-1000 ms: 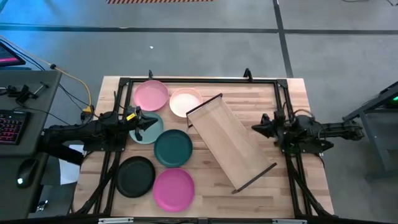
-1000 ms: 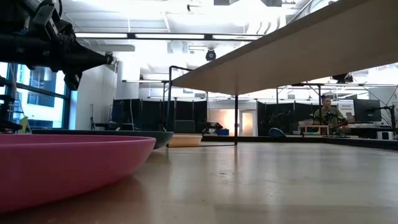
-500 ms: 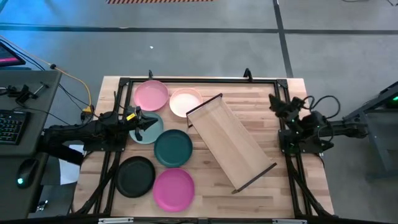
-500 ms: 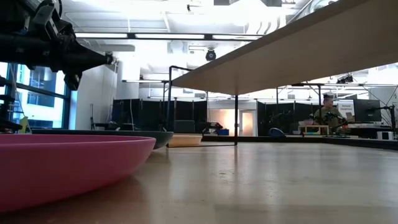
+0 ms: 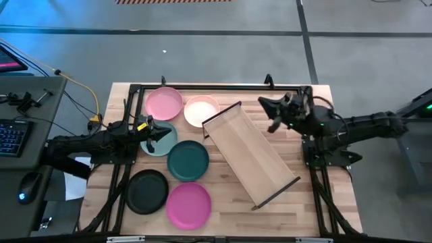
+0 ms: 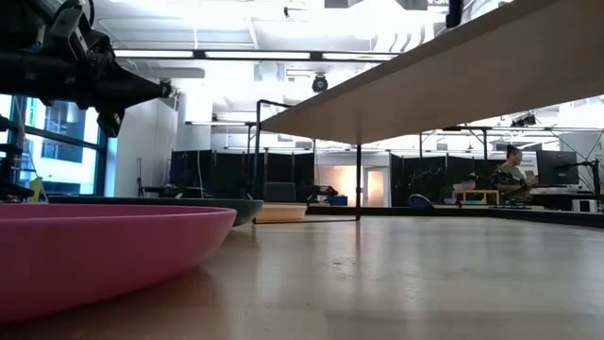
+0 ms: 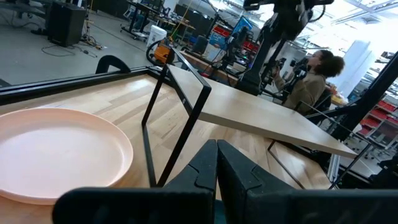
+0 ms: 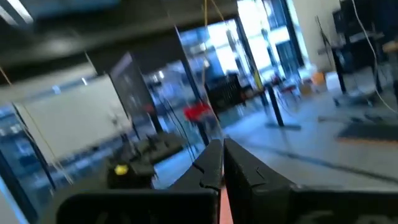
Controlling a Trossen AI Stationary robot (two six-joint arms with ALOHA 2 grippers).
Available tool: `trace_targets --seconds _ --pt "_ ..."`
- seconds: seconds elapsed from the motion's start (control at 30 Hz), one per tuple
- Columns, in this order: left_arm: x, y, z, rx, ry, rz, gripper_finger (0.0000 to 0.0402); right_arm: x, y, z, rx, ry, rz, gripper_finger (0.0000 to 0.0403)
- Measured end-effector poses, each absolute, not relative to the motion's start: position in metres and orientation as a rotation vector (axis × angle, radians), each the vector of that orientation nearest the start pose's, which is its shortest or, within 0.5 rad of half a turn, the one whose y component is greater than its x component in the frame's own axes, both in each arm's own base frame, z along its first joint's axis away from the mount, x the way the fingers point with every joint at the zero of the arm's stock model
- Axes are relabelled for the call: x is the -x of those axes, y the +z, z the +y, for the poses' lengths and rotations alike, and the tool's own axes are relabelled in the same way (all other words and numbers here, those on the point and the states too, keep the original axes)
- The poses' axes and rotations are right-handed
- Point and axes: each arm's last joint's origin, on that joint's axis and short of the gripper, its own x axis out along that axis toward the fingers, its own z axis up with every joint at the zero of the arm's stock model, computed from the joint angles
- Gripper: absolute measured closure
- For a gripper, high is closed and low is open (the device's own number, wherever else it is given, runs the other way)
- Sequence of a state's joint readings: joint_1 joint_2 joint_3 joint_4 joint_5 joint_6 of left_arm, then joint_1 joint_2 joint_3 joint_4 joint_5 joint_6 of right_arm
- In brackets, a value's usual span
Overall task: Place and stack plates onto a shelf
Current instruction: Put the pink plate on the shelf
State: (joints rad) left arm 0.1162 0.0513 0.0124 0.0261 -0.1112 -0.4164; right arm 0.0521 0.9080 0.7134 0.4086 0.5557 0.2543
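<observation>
While the right pincer (image 5: 264, 103) hangs pressed together, empty, just off the skewed shelf (image 5: 251, 155), it could clip the frame; the left pincer (image 5: 166, 133), also closed, waits over six plates (image 5: 188, 160) on the tabletop (image 5: 223, 216).

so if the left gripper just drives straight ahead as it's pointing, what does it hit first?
Probably the shelf: the left gripper, shut, points across the table at its near end frame. The cream plate lies just off that line. Height is unclear, so it might pass over.
</observation>
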Motion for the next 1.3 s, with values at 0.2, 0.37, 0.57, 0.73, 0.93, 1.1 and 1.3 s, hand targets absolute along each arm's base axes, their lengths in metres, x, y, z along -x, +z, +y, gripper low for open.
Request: trace_targets --seconds 0.2,0.37,0.57,0.73,0.93,1.1,1.3 --pt "-0.099 0.166 0.015 0.415 0.227 -0.035 0.0401 -0.211 0.340 -0.004 -0.376 -0.458 -0.154 0.0402" --pt "-0.099 0.171 0.015 0.424 0.240 -0.087 0.0401 -0.211 0.329 -0.003 -0.424 -0.445 -0.095 0.0402" --pt "-0.087 0.213 0.021 0.764 0.266 -0.640 0.0401 -0.211 0.328 -0.003 -0.444 -0.447 -0.092 0.0402" --pt "-0.089 0.254 0.026 0.739 0.391 -0.642 0.0385 -0.211 0.329 -0.003 -0.462 -0.444 -0.107 0.0402" --pt "-0.123 0.300 0.038 0.601 0.628 -0.068 0.0320 -0.211 0.329 -0.008 -0.462 -0.467 -0.113 0.0402" --pt "-0.147 0.301 0.063 0.520 0.852 0.437 0.0267 -0.202 0.333 -0.014 -0.459 -0.478 -0.124 0.0402" --pt "-0.171 0.255 0.088 0.660 0.838 0.868 0.0233 -0.181 0.335 -0.017 -0.451 -0.492 -0.071 0.0402"
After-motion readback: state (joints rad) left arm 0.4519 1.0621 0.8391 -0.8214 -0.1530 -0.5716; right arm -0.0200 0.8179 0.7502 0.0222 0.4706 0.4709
